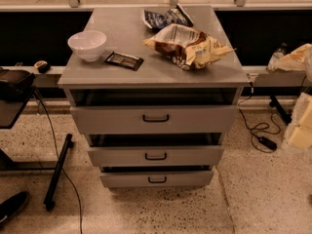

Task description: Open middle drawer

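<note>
A bowl (87,44) and snack bags (187,45) sit on the cabinet top (122,30) above a speckled floor (253,199). The middle drawer (156,156) is ajar, and my gripper (300,126) is far right; it is open.

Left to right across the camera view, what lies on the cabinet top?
White bowl → dark flat packet → tan chip bag; the gripper is at the far right edge, off the cabinet.
</note>
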Robot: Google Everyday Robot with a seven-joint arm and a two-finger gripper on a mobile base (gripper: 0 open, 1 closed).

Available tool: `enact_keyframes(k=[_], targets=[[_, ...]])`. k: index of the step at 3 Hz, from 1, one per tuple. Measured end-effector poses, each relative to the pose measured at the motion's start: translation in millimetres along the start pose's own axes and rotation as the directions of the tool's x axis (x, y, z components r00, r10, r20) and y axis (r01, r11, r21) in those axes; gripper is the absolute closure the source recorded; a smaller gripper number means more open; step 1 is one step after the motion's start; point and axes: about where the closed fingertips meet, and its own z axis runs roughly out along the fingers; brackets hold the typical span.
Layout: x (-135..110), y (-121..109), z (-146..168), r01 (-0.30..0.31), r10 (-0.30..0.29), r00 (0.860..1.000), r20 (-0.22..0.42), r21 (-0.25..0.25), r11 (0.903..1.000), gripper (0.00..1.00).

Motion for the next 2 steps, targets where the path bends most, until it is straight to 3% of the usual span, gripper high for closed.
enact_keyframes(k=[1,2], targets=[[-4.3,-2.8,-1.8,0.003,-0.003,1.0,0.0,0.011,0.9999,0.0],[8.0,-8.3,40.6,0.02,-0.02,0.999,-0.042,0.011,0.9997,0.0]])
